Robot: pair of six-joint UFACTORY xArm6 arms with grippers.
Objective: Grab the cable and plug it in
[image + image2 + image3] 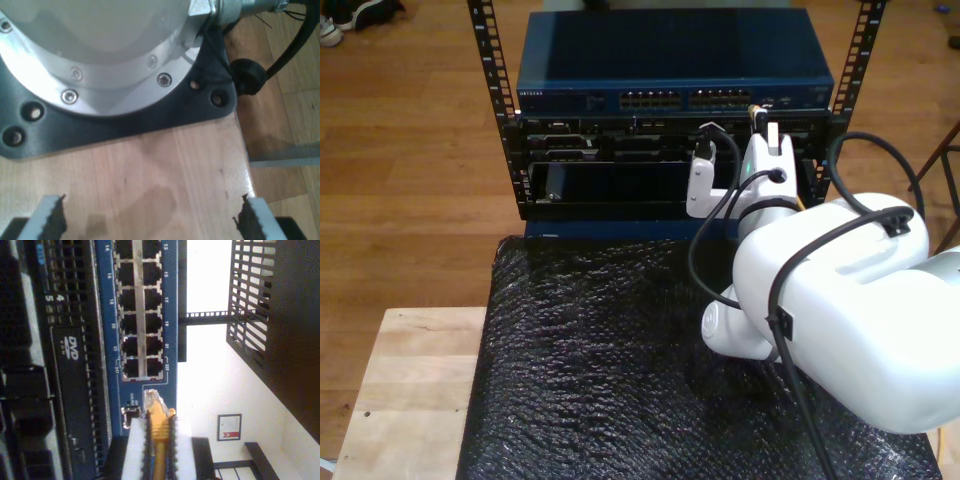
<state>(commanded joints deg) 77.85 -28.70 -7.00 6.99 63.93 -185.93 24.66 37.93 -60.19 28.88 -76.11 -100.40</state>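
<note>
Holding the thin orange-yellow network cable (159,440) just behind its plug, my second gripper (158,440) has its white ribbed tool pads (136,450) clamped on the orange boot from both sides. The small clear plastic plug (152,401) sticks out past the pads, free of them.

Key relation: the plug tip points straight at the blue front panel of the rack-mounted network switch (107,315), near it but not seated. The cable's long axis runs along the tool's own line, toward the panel face. The tip looks aimed at blank blue panel just beyond the last pair of black ports (143,366), not at a port mouth. Judgement: a small sideways shift toward that end pair is needed before pushing in along the cable axis.

Exterior view: the white second arm (830,320) reaches to the switch at the far edge of the black bubble-wrap-covered desk (590,380), with the plug (757,115) at the port row toward the exterior view's right.

My first gripper (150,217) hangs with its tool spread wide, nothing between the toothed pads, over a bare pale wooden desk (150,170) beside a silver arm base on a black mounting plate (125,120). It is not placed to help, so the insertion falls to the second arm.

Risk, as judged: plug latch orientation cannot be read here.
</note>
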